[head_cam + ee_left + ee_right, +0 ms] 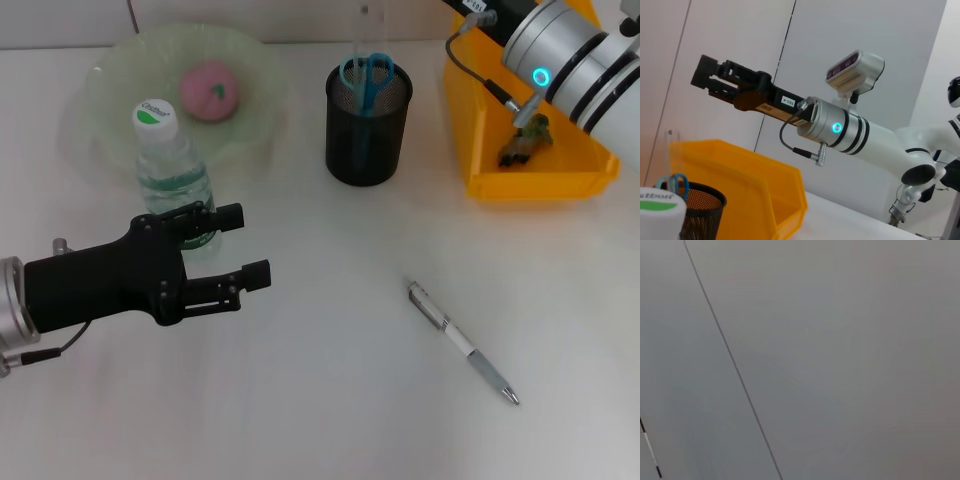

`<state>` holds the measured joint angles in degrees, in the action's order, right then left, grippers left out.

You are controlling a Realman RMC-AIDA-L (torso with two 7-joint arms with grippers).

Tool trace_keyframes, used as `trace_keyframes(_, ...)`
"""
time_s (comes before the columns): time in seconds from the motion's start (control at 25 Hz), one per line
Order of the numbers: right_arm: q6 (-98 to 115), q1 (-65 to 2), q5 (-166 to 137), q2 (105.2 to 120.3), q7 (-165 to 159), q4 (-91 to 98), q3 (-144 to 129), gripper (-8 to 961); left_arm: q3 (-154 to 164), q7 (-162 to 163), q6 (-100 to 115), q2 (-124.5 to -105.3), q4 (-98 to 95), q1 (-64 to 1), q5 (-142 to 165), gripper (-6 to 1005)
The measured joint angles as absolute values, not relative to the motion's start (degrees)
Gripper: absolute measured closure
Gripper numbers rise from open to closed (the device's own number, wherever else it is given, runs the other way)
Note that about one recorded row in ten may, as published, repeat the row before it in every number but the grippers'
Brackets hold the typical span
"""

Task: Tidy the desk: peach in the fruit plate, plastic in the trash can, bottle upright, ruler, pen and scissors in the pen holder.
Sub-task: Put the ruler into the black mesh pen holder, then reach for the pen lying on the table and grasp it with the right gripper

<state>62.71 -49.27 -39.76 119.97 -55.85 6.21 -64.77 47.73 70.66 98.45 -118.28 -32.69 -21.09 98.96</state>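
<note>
A pink peach (209, 90) lies in the green glass fruit plate (110, 70). In front of the plate a clear bottle (170, 165) with a white and green cap stands upright. My left gripper (245, 246) is open and empty, just in front of the bottle and to its right. The black mesh pen holder (367, 125) holds blue scissors (368, 75) and a clear ruler (365, 20). A silver pen (462, 342) lies on the table at the front right. Crumpled plastic (527, 138) lies in the yellow bin (480, 150). In the left wrist view my right gripper (704, 80) hangs open and empty, high above the bin.
The right arm (580, 60) reaches across the yellow bin at the back right. The left arm's black body (100, 285) lies low over the table's front left. White table surface (330, 330) lies between my left gripper and the pen.
</note>
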Motion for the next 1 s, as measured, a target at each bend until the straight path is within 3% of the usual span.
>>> trace_keyframes(0.24, 68.1, -45.5, -41.6, 119.45, -61.3, 11.4, -66.9, 329, 47.9, 70.7, 98.1, -118.23, -32.7, -21.1, 99.4, 155)
trace_keyframes(0.28, 68.5, -41.6, -45.1, 119.02, -68.2, 19.1, -69.3, 294, 47.9, 70.7, 98.1, -118.23, -32.7, -21.1, 99.4, 155)
trace_keyframes(0.36, 68.2, -39.6, -47.6, 118.77, -72.1, 23.3, -70.0, 179, 48.4, 70.7, 98.2, -118.02, -32.8, -21.1, 100.3, 155)
trace_keyframes(0.48, 68.5, -30.9, -68.5, 117.10, -94.2, 46.4, -69.2, 179, 48.5, 70.7, 98.6, -117.94, -33.2, -21.3, 102.9, 155)
trace_keyframes(0.52, 68.5, -30.9, -68.5, 117.10, -94.2, 46.4, -69.2, 179, 48.5, 70.7, 98.6, -117.94, -33.2, -21.3, 102.9, 155)
trace_keyframes(0.6, 75.6, -26.6, -89.2, 117.17, -112.2, 65.6, -64.5, 178, 48.5, 70.8, 98.9, -117.94, -33.4, -21.8, 105.8, 155)
trace_keyframes(0.72, 84.2, -26.0, -102.8, 117.77, -124.4, 77.9, -60.4, 178, 48.6, 71.0, 99.0, -117.94, -33.5, -22.0, 106.7, 155)
trace_keyframes(0.88, 105.3, -30.0, -122.9, 118.48, -145.9, 97.1, -57.9, 180, 49.3, 71.1, 99.7, -117.94, -34.2, -22.4, 107.2, 155)
trace_keyframes(1.0, 110.7, -31.6, -125.6, 118.70, -150.3, 99.2, -58.1, 182, 49.3, 71.1, 99.8, -117.80, -34.5, -22.6, 107.2, 155)
